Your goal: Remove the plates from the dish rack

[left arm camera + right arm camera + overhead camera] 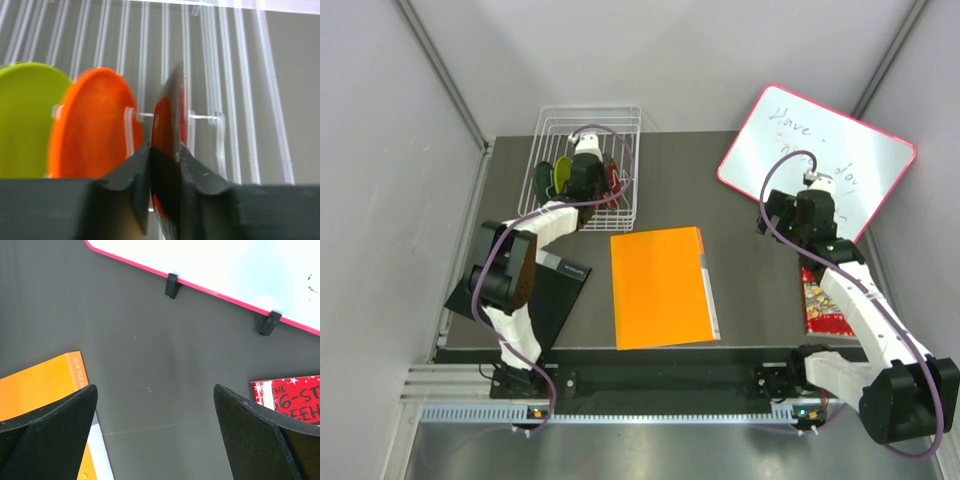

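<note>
Top view of a dark table [750,290]. Nearest, at centre, an orange folder [660,285] lies flat; a red book [825,305] sits at lower right, partly under the right arm. Above it the right gripper [155,387] hovers with its jaws wide apart, holding nothing. At upper left stands the white wire dish rack [620,120], where the left gripper [165,150] is clamped on the rim of the dark red plate [172,115]. To its left stand the orange plate [95,125], lime green plate [25,120] and dark teal plate [545,180], all upright. A pink-framed whiteboard [815,150] fills the upper right.
</note>
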Available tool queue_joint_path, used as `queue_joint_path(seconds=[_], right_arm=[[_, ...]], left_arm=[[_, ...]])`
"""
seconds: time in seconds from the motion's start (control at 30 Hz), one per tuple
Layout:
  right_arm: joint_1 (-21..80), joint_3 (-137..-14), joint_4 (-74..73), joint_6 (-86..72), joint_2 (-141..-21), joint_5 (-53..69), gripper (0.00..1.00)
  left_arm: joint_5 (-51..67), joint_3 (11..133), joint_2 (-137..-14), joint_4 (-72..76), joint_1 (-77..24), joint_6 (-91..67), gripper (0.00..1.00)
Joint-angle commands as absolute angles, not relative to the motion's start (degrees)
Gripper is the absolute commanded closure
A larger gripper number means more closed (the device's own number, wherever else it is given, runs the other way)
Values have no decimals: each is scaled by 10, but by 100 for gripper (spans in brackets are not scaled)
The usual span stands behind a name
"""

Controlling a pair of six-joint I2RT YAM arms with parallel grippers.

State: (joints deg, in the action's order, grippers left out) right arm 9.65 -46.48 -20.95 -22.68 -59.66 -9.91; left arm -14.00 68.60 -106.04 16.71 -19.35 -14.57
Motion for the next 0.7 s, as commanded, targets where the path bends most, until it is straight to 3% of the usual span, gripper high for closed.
queue_joint_path(seconds=[0.0, 0.07, 0.27, 0.47, 0.67], right_arm=[[102, -465, -196, -233, -588, -109, 0], [102, -464, -199, -236, -584, -109, 0], [101, -463, -209, -239, -574, -110, 0], [102, -464, -220, -239, -555, -109, 0], [101, -457, -217, -244, -539, -94, 1]], left_arm=[[-165, 701, -1053, 170, -198, -133, 88], [-170, 699, -1049, 171, -201, -129, 100], [-238, 700, -1038, 173, -220, -122, 100], [-413, 745, -1031, 159, -263, -65, 100], [-433, 771, -985, 128, -265, -51, 100]])
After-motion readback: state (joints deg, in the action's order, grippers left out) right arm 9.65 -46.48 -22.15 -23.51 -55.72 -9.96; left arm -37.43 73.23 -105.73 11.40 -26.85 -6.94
